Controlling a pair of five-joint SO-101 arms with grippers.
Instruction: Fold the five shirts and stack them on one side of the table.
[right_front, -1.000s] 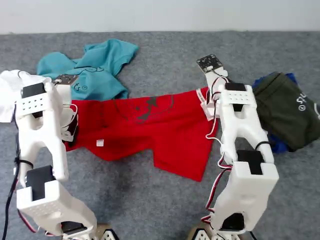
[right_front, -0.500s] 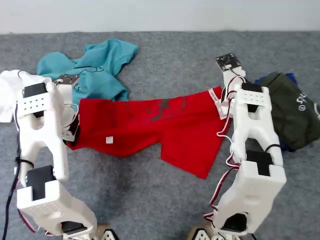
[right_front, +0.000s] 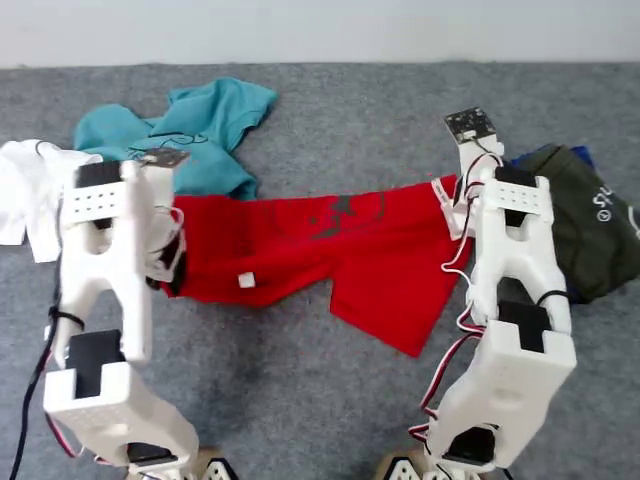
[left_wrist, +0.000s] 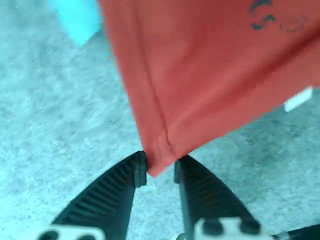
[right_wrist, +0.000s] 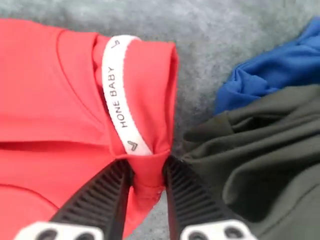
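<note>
The left arm (right_front: 100, 250) and right arm (right_front: 512, 262) extend forward, well apart. The left gripper (left_wrist: 159, 169) is opening around a red shirt (right_front: 300, 250) corner; the right gripper (right_wrist: 148, 172) pinches its neckline.

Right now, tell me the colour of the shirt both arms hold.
The shirt is red; the high view shows it best.

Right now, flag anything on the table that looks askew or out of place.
The red shirt, held between the left gripper and right gripper, lies skewed: one lower flap juts toward the arms' bases. The teal shirt and white shirt lie crumpled at the left, and the dark green shirt is bunched over the blue shirt.
</note>
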